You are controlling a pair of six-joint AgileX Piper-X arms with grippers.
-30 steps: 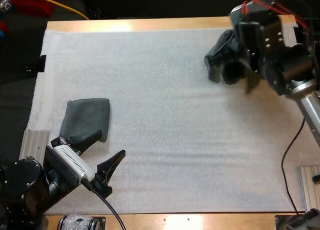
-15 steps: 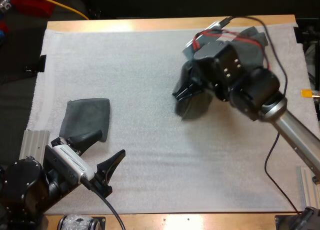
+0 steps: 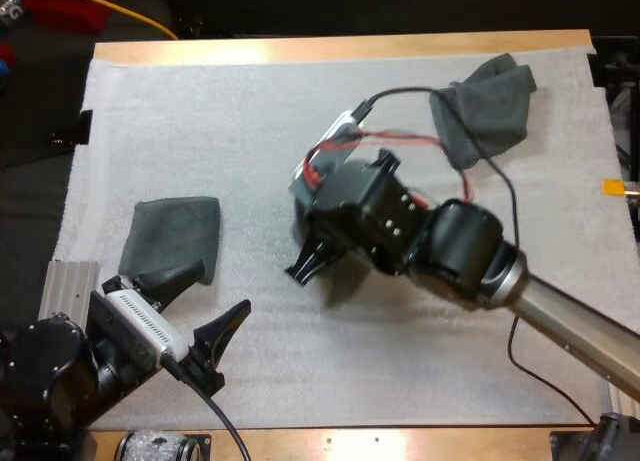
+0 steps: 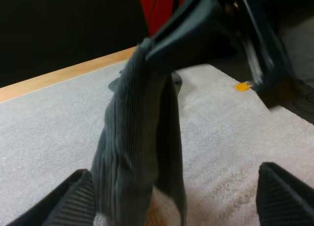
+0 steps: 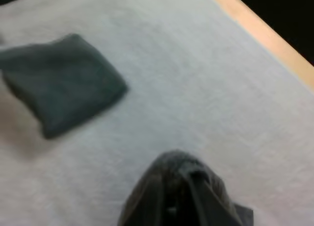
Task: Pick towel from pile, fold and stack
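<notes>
- The right hand (image 3: 308, 264) is over the middle of the mat (image 3: 300, 131), clenched on a hanging towel (image 4: 137, 152).
- The left hand (image 3: 203, 303) is released, fingers apart, at the near edge of the folded towel (image 3: 172, 236).
- The crumpled towel (image 3: 487, 106) lies at the mat's far right corner.

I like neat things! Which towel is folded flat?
The folded towel by my left gripper: flat, with straight edges. The crumpled towel is bunched up, and the hanging towel dangles from my right gripper.

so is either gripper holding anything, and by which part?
The right gripper holds a dark towel by its bunched upper end; the rest hangs over the mat. The left gripper is open, empty.
</notes>
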